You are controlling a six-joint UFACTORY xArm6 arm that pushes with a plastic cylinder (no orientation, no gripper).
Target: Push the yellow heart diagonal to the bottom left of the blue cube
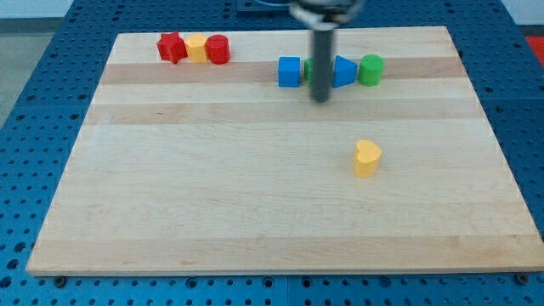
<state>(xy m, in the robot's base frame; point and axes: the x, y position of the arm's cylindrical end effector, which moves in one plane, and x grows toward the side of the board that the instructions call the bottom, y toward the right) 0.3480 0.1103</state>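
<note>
The yellow heart [366, 158] lies alone on the wooden board, right of centre. The blue cube [290, 71] sits near the view's top, well up and to the left of the heart. My tip [320, 99] hangs from the view's top, just right of and slightly below the blue cube, and well above and left of the heart. It touches no block that I can make out. The rod hides most of a green block [308, 70] behind it.
A blue triangular block [343, 71] and a green cylinder [371, 69] sit right of the rod. A red star-like block [171, 48], a yellow block [196, 48] and a red cylinder [218, 49] line up at the top left.
</note>
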